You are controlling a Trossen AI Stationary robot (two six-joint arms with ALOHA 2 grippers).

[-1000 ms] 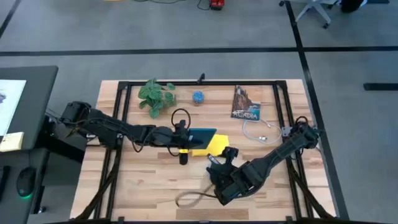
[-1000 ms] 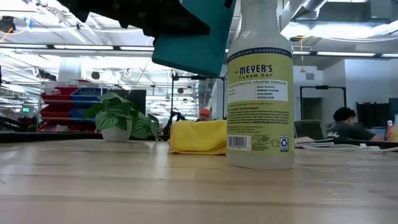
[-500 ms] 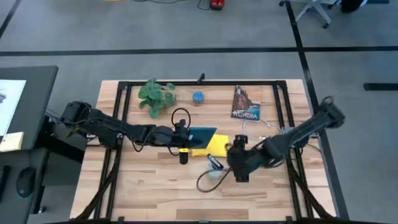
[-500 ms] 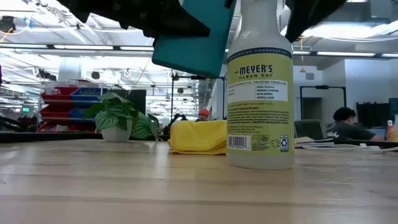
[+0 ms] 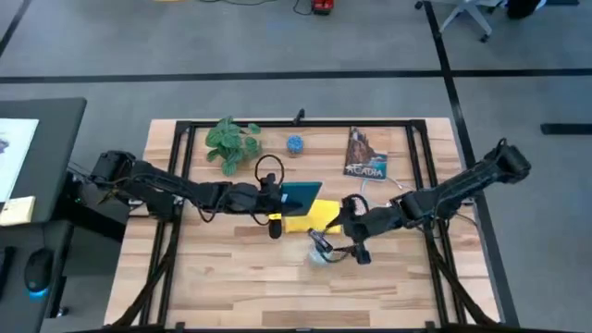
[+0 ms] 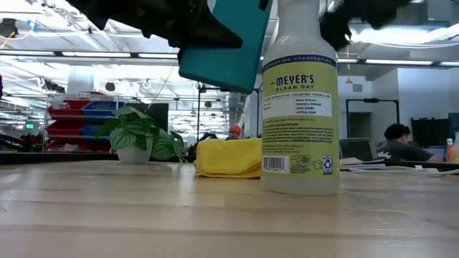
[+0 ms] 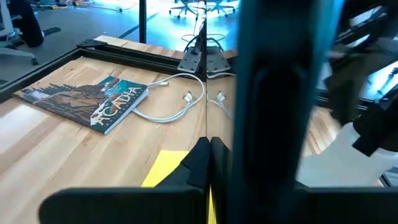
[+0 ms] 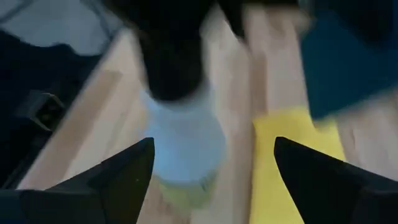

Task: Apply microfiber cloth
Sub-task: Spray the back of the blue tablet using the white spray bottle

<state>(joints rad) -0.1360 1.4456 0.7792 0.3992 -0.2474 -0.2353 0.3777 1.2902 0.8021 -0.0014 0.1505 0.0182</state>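
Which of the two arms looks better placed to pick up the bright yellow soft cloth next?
Probably the right. The right gripper is open and empty, beside the bright yellow soft cloth and the clear spray bottle. The left gripper is shut on the teal-cased flat tablet, holding it up above the table.

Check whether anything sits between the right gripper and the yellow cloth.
Yes. In the right wrist view the open right gripper looks down on the spray bottle, with the microfiber cloth just beside it. The high view shows the bottle standing beside the cloth's near edge, so it crowds a direct approach.
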